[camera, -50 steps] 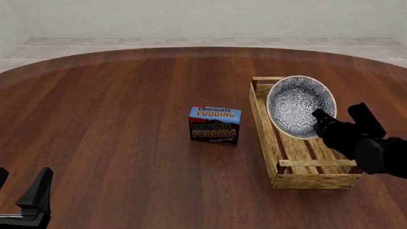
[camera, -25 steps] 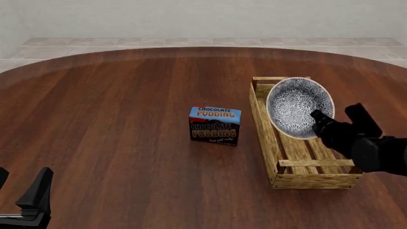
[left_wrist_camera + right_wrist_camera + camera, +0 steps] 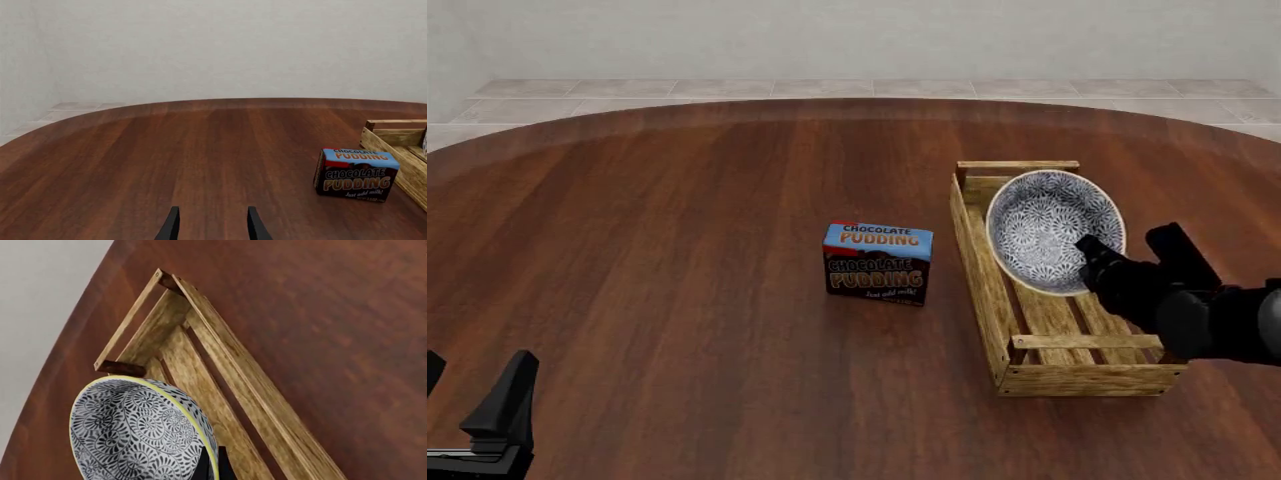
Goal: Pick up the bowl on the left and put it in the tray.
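Bowl: the bowl (image 3: 1052,230) hangs tilted over the far half of the tray (image 3: 981,262), patterned inside facing me; I cannot tell whether it touches the slats.
Change: over the last second it has sunk a little toward the tray, so I judge I am in the lowering step, release not yet due.
Right end effector: the right end effector (image 3: 1090,256) is clenched on the bowl's near rim; the wrist view shows a finger (image 3: 202,466) pinching that rim.
Left end effector: the left end effector (image 3: 211,225) sits released, fingers apart, low over the counter (image 3: 667,260), far from the work.
Writing: the pudding box (image 3: 878,263) reads "CHOCOLATE PUDDING" twice; smaller script below reads "Just add milk!".
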`<state>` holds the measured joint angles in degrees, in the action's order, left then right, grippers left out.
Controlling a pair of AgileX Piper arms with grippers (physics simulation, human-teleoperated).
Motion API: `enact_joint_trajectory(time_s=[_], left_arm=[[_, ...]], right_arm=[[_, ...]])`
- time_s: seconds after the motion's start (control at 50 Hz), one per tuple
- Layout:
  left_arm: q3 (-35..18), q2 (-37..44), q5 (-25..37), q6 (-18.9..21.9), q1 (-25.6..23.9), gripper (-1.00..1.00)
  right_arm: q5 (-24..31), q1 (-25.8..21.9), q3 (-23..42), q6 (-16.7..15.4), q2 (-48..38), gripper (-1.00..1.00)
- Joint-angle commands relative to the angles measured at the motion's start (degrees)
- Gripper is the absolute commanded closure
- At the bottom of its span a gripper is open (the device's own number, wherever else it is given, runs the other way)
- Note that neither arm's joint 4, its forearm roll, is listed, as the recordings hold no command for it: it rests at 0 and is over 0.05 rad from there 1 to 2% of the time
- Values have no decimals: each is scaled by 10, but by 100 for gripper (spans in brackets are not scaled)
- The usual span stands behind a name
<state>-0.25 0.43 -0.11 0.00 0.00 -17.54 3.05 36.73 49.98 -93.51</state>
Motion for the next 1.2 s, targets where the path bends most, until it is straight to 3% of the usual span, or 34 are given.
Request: enact_joint_trajectory(time_s=[0.02,0.34,0.36,0.58,0.78,0.86,0.94,1.06,1.1,1.2], left_arm=[[0,0,0,0,0,-100],[0,0,0,0,0,-100],[0,0,0,0,0,-100],[0,0,0,0,0,-100],[0,0,0,0,0,-100],[0,0,0,0,0,-100],[0,0,0,0,0,-100],[0,0,0,0,0,-100],[0,0,0,0,0,-100],[0,0,0,0,0,-100]], right_arm=[[-4,3,-2,4,-12,100],[-18,-7,-10,17,-17,100],[-15,-6,-8,15,-18,-100],[-14,-6,-7,15,-19,-100],[0,1,-7,-7,12,-100],[39,41,-1,-54,75,-100],[57,39,-10,-66,121,-100],[87,14,-25,-79,192,-100],[120,2,-30,-102,256,-100],[163,-32,-43,-114,346,-100]])
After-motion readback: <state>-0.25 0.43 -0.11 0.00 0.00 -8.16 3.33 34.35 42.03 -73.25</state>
